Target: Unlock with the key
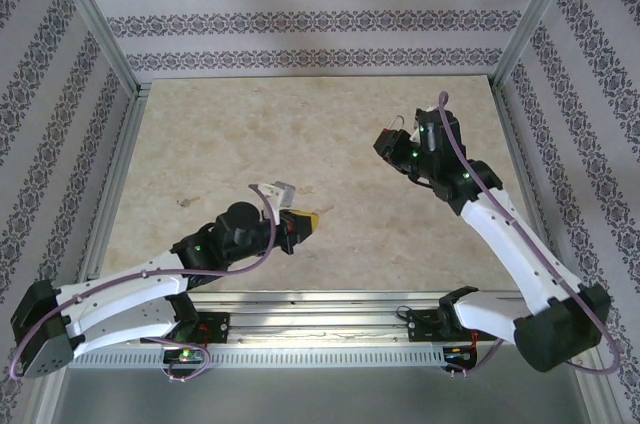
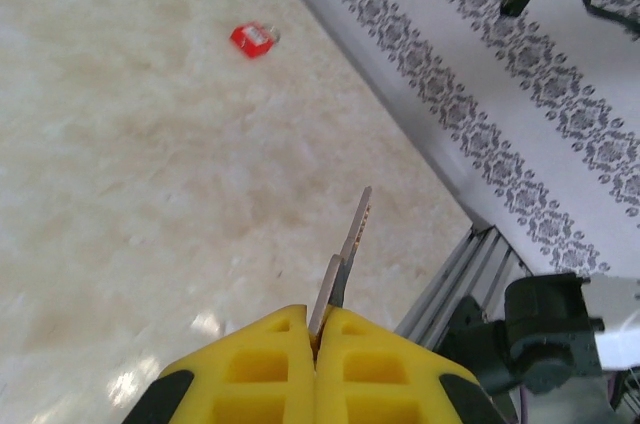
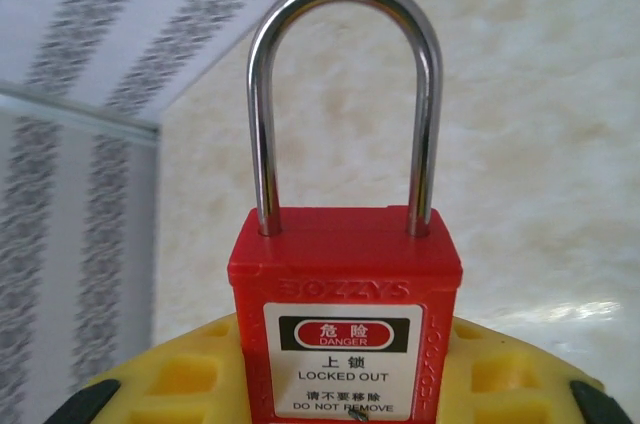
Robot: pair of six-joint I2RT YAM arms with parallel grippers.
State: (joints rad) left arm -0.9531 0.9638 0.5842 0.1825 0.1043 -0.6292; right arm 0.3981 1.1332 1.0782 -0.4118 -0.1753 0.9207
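Marbled beige tabletop (image 1: 300, 144) is sitting inside an aluminium frame (image 1: 100, 24), with purple-patterned striped wallpaper (image 1: 300, 24) running round three sides. One small red padlock (image 2: 252, 39) is lying loose on the tabletop near the foot of a wall, its silver shackle pointing toward that wall.

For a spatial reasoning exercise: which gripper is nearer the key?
Left. The left gripper is shut on the key; the right gripper is across the table, holding a red padlock.
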